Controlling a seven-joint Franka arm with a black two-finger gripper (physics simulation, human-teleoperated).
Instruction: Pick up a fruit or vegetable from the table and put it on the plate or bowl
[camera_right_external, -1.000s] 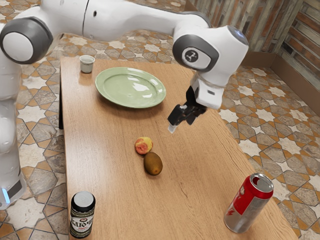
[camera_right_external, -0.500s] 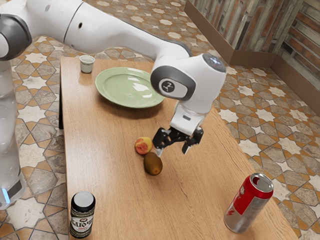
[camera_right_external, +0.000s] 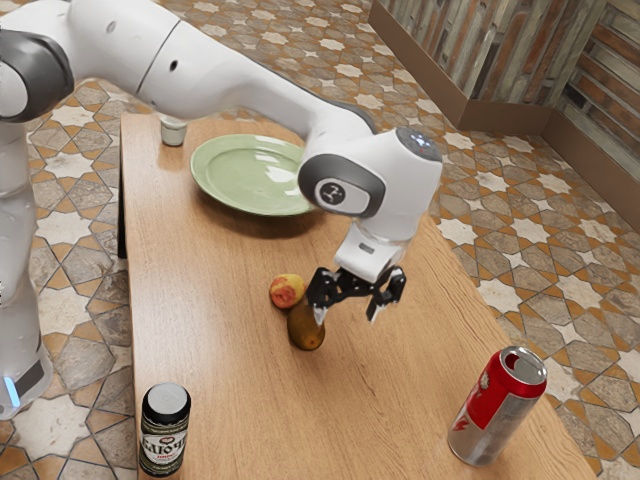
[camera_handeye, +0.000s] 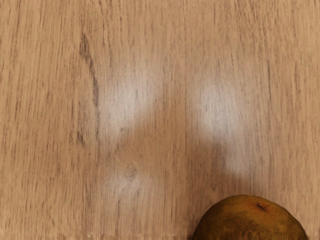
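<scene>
bottle (camera_right_external: 165, 428): dark and upright, at the near corner of the table (camera_right_external: 220, 390). It is well apart from the work and no concern.
can (camera_right_external: 497, 405): red and upright, near the table's edge at the exterior view's right. It is well apart from the fruit, so a straight lift will not disturb it.
kiwi (camera_right_external: 305, 328): brown and oval, lying on bare wood mid-table. In the wrist view the kiwi (camera_handeye: 250, 220) sits just under the hand and off-centre, with plain table (camera_handeye: 150, 100) ahead of it.
gripper (camera_right_external: 345, 314): low over the table with its fingers spread apart and nothing between them. One finger (camera_right_external: 318, 310) overlaps the kiwi's top in the exterior view. I cannot tell whether it touches.
step: lining up on the kiwi before the descent.
doing it well: shift the hand toward the kiwi until the fruit is centred between the fingers, and only then go down. Descending now would likely land a finger on top and roll it away. Close across the short axis, low on the body, and squeeze gently.
peach (camera_right_external: 287, 291): small, red-yellow, just beside the kiwi on its far side. Keep the fingers from nudging it.
plate (camera_right_external: 240, 170): green and empty, farther back, partly behind the arm. It is the drop target, so lift clear first.
cup (camera_right_external: 174, 131): small, at the far corner beyond the plate.
</scene>
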